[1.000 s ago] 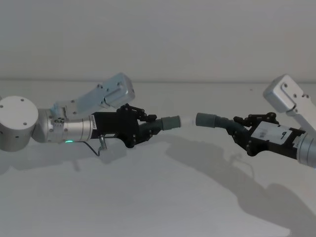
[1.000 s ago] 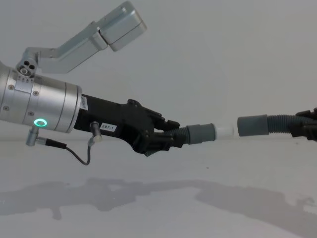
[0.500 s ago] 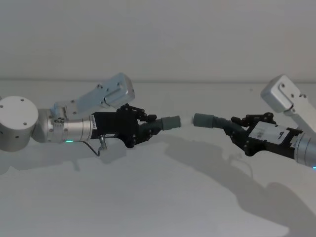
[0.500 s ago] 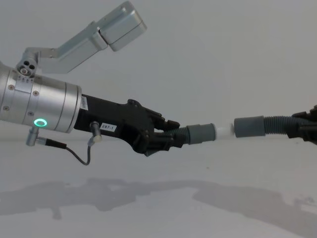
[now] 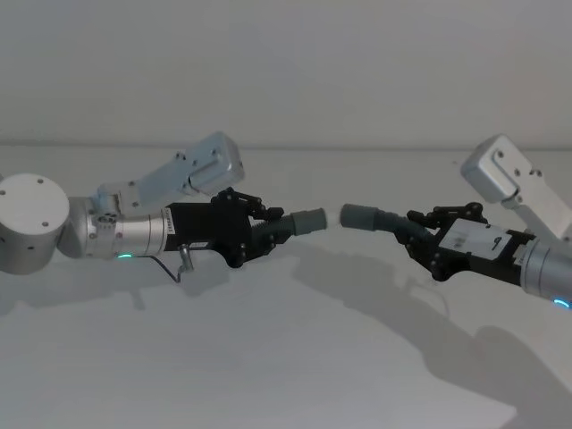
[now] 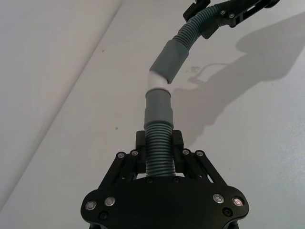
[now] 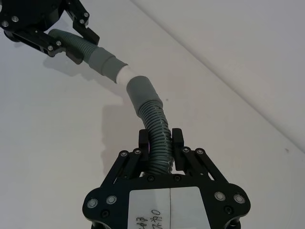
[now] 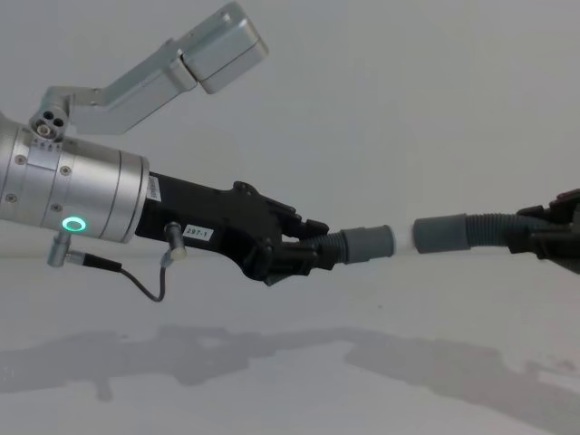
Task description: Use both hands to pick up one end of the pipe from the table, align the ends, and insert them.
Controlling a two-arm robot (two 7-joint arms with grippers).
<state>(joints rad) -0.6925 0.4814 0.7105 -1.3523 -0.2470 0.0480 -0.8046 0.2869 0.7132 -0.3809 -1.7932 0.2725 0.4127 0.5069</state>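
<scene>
Both pipe pieces hang in the air above the table (image 5: 286, 366). My left gripper (image 5: 268, 229) is shut on the ribbed part of one piece (image 6: 158, 152). That piece's grey cuff (image 8: 367, 245) ends in a white tip (image 6: 157, 84). My right gripper (image 5: 416, 239) is shut on the other ribbed piece (image 7: 157, 131), whose cuff (image 8: 441, 234) faces the first. The white tip (image 7: 123, 75) reaches the mouth of the right cuff (image 7: 142, 93) at a slight angle; how far it enters, I cannot tell. The right gripper (image 6: 224, 14) appears far off in the left wrist view.
A thin cable (image 8: 136, 281) loops under my left wrist, near its green ring light (image 8: 72, 224). Pale arm links (image 5: 201, 165) (image 5: 505, 174) rise behind both grippers. Arm shadows lie on the white table below.
My right gripper has carried its pipe piece leftward, closing the gap until its cuff meets the white tip. The left arm has stayed still.
</scene>
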